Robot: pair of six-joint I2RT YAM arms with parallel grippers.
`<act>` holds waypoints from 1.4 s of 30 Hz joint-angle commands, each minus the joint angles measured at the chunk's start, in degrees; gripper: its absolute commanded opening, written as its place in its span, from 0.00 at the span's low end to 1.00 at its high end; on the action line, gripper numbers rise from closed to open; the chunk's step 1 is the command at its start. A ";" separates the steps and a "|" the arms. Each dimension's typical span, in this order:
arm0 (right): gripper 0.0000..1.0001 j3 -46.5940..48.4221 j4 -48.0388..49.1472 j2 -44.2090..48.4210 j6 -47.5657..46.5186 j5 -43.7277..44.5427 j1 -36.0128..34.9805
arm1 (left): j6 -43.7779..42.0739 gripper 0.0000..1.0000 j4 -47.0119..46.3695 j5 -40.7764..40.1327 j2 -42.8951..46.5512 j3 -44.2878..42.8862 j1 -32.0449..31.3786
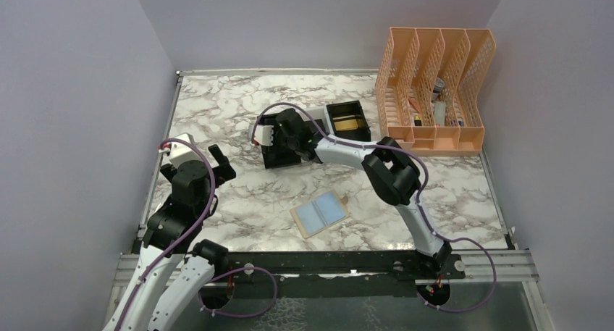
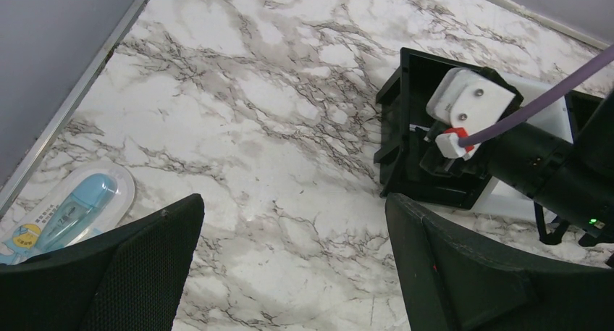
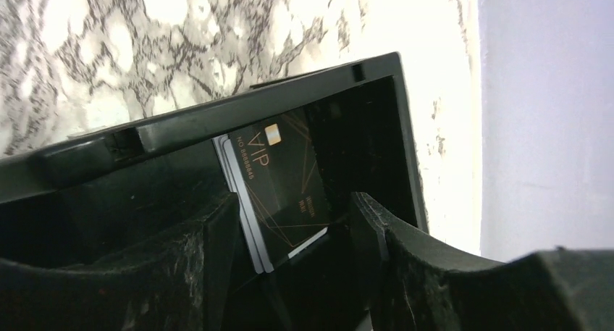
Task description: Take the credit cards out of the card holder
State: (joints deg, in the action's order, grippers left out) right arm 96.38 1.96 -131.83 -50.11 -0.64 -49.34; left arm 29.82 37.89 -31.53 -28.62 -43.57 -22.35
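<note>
Marble desk [image 1: 232,106] carries everything. Right gripper [image 3: 293,215] hangs fingers apart inside the black bin [image 3: 253,110] towards the far edge, straddling the dark grey card [image 3: 279,175], which lies there on a paler card [image 3: 235,193]. Stiff, thin, slick and light, it probably wants pinching by its long edges. Card holder [image 1: 320,214] lies open near the near edge. Left gripper [image 2: 293,222], also parted, hovers by the left edge.
</note>
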 commanded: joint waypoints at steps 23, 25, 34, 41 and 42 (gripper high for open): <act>0.57 -2.15 4.32 5.75 17.08 -5.96 1.17 | -1.33 0.99 -1.46 2.92 -8.74 0.18 0.28; 0.56 -2.37 4.34 5.95 18.12 -5.50 1.26 | -1.68 0.99 -1.83 3.60 -10.77 0.13 0.21; 0.51 -0.55 0.69 4.06 19.38 -6.33 1.60 | -3.80 0.99 -5.78 11.23 -21.77 -0.66 2.16; 0.50 4.59 -5.15 -0.06 14.29 -6.39 1.63 | -4.55 0.99 -7.38 19.11 -25.11 -0.51 7.19; 0.50 5.20 -6.22 -0.70 14.06 -6.20 1.70 | -4.60 0.99 -7.52 19.47 -25.08 -0.47 7.61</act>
State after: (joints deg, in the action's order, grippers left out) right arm 97.49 0.56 -129.08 -33.39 -6.07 -47.88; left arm 26.39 32.88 -17.82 -53.80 -43.57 -16.62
